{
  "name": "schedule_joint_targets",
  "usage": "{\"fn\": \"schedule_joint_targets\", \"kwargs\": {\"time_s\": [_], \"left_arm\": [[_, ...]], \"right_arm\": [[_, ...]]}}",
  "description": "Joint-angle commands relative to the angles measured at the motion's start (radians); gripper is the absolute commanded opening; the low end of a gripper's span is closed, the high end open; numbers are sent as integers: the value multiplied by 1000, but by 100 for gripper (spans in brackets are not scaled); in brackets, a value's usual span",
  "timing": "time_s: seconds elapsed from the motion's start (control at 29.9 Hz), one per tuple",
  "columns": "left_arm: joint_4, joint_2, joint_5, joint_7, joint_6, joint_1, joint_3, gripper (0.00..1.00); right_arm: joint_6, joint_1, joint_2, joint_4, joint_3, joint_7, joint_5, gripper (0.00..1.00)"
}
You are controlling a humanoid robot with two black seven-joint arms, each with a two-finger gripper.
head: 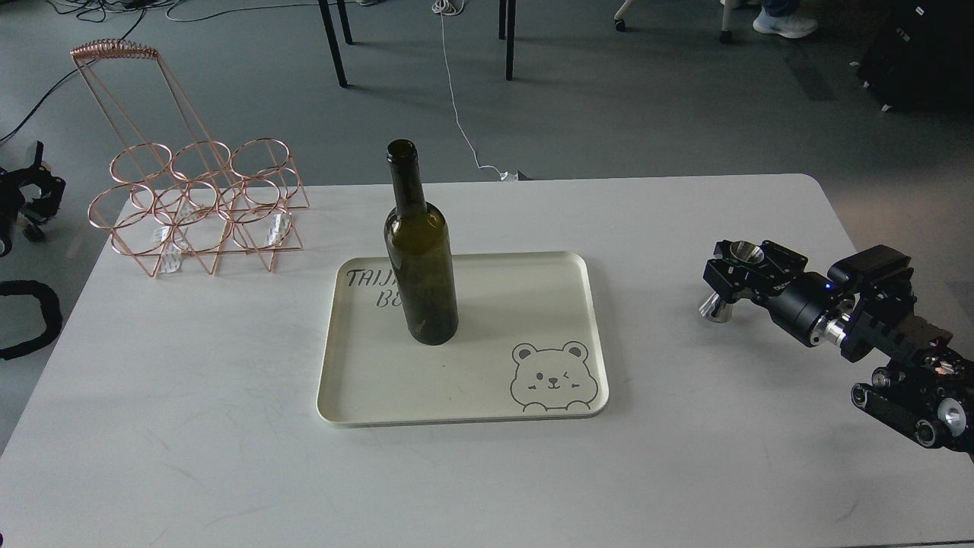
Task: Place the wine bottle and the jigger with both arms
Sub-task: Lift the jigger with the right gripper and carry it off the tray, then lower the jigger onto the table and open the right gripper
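Cream tray (472,415) is my landmark. Nearest me, well off its right edge, my right gripper (742,275) is clamped round the waist of the steel jigger (732,283), cup axis upright over bare table (228,457). Leftward lies the tray's open half beside the bear print. Further in, the wine bottle (421,259) stands upright on the tray's left part. Beyond the tray's far-left corner sits a copper wire rack (194,205). I can't see my left gripper.

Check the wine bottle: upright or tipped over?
Upright. The wine bottle stands on its base on the cream tray, neck pointing up with its mouth open, and nothing touches it.
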Motion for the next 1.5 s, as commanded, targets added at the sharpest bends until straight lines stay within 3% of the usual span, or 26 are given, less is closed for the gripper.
{"fn": "schedule_joint_targets", "kwargs": {"time_s": [0.0, 0.23, 0.67, 0.77, 0.94, 1.47], "left_arm": [[0, 0, 0, 0, 0, 0, 0, 99], [0, 1, 0, 0, 0, 0, 0, 99], [0, 1, 0, 0, 0, -4, 0, 99], [0, 1, 0, 0, 0, -4, 0, 99], [0, 1, 0, 0, 0, -8, 0, 99], [-3, 15, 0, 0, 0, -14, -2, 99]], "right_arm": [[0, -11, 2, 2, -2, 0, -2, 25], [0, -11, -3, 2, -2, 0, -2, 46], [0, -19, -11, 20, -2, 0, -2, 58], [0, -43, -43, 69, -2, 0, 0, 76], [0, -48, -136, 190, 2, 0, 2, 93], [0, 16, -202, 267, 45, 0, 8, 95]]}}
